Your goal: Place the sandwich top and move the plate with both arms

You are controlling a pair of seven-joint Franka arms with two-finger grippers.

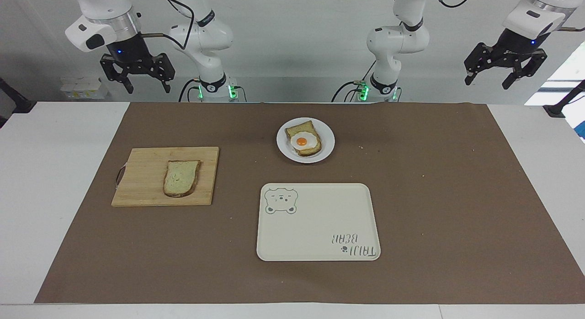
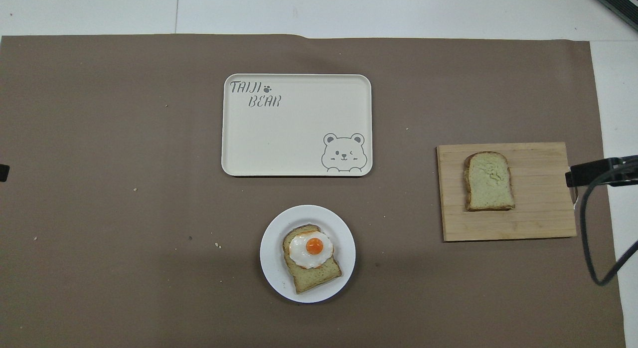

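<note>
Taking the facing view from its left edge across, the right gripper (image 1: 137,81) hangs high well out from the robots' edge of the table, at the right arm's end, its fingers spread wide and holding nothing. Below it, about as far from the robots, lies the wooden cutting board (image 1: 146,182), and on that board the sandwich top (image 1: 182,178) lies flat, its long axis running away from the robots with the rounded end farther out. The right arm is plainly the nearer one for that pick. Next, near the table's middle, the plate (image 1: 283,147) carries the bread slice with a fried egg (image 1: 305,140); just farther from the robots sits the cream tray (image 1: 320,227), printed with a bear face and the words "TAIJI BEAR". At the left arm's end the left gripper (image 1: 506,72) waits high, likewise spread open and holding nothing, well apart from all of it.
</note>
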